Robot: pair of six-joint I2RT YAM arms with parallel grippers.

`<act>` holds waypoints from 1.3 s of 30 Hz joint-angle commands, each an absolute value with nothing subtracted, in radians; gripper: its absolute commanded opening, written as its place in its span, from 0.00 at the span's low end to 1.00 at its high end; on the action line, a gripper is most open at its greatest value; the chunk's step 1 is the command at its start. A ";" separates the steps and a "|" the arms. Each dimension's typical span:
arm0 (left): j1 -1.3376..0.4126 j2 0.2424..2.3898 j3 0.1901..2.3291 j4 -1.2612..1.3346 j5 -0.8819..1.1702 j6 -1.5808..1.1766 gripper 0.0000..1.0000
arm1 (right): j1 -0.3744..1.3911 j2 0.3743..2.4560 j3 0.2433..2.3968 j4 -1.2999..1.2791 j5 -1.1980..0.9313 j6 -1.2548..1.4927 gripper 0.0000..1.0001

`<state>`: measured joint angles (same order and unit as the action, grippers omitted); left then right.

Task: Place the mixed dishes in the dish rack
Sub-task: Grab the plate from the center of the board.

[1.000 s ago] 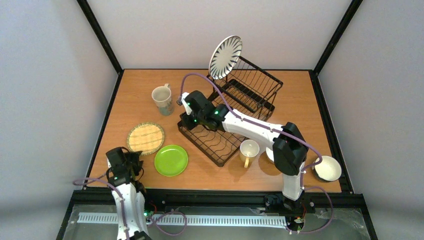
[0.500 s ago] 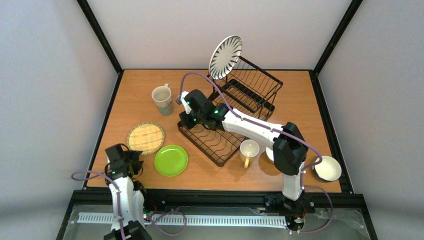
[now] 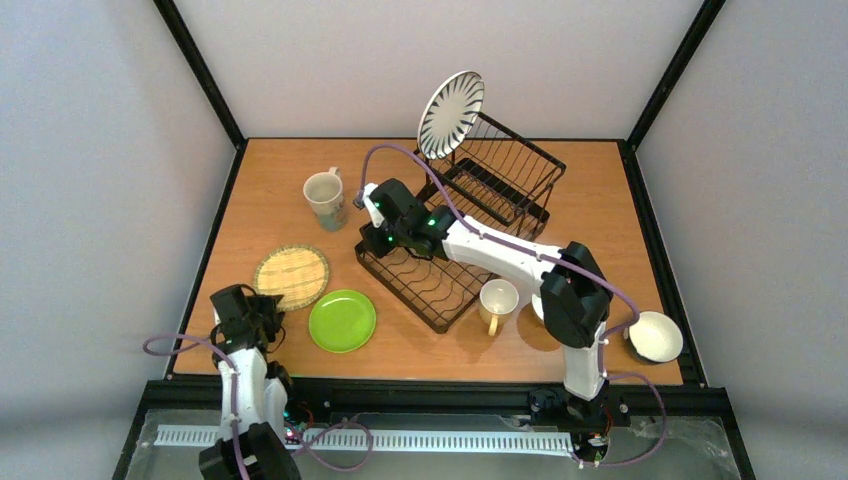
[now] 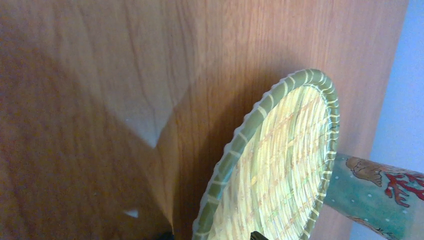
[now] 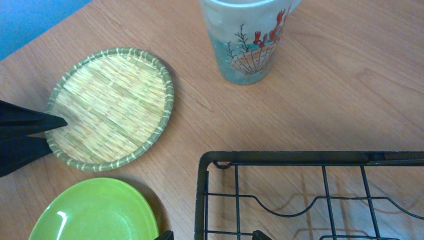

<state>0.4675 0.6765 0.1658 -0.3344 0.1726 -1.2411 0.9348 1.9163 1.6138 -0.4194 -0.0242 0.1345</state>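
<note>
The round woven bamboo plate (image 3: 291, 276) lies flat at the table's left. My left gripper (image 3: 262, 312) is open at its near edge. In the left wrist view the plate's (image 4: 280, 165) green rim runs between the two fingertips, and nothing is lifted. The black wire dish rack's flat tray (image 3: 425, 280) joins the taller basket (image 3: 500, 180), and the striped plate (image 3: 450, 113) leans on the basket's top. My right gripper (image 3: 368, 205) hangs open over the tray's far left corner (image 5: 205, 165), holding nothing. A lime-green plate (image 3: 342, 320) sits near the bamboo plate.
One pale mug (image 3: 325, 197) stands behind the bamboo plate, another mug (image 3: 497, 303) right of the tray. A white bowl (image 3: 655, 336) sits at the near right corner. My right forearm crosses above the tray. The black frame rail borders the table's left side.
My left arm has moved forward to the bamboo plate's near edge, and its jaws have narrowed a little. The right arm has stayed almost still.
</note>
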 commanded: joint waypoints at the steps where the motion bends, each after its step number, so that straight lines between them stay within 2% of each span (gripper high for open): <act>1: 0.473 0.727 0.079 -0.357 0.117 -1.233 0.86 | 0.921 1.952 1.612 -0.409 -0.041 0.126 0.91; 8: 0.474 0.745 0.035 -0.259 0.135 -1.230 0.71 | 0.917 1.973 1.610 -0.408 -0.043 0.128 0.91; 11: 0.473 0.751 0.019 -0.228 0.149 -1.229 0.61 | 0.917 1.974 1.612 -0.408 -0.042 0.130 0.91; 17: 0.474 0.770 0.029 -0.216 0.166 -1.217 0.29 | 0.917 1.971 1.615 -0.410 -0.043 0.132 0.91; 21: 0.474 0.765 0.039 -0.241 0.167 -1.213 0.18 | 0.917 1.963 1.615 -0.414 -0.044 0.135 0.91; 25: 0.474 0.727 0.058 -0.301 0.162 -1.209 0.02 | 0.917 1.949 1.612 -0.418 -0.044 0.134 0.91; 39: 0.473 0.618 0.267 -0.474 0.169 -1.128 0.00 | 0.917 1.900 1.651 -0.459 -0.036 0.142 0.91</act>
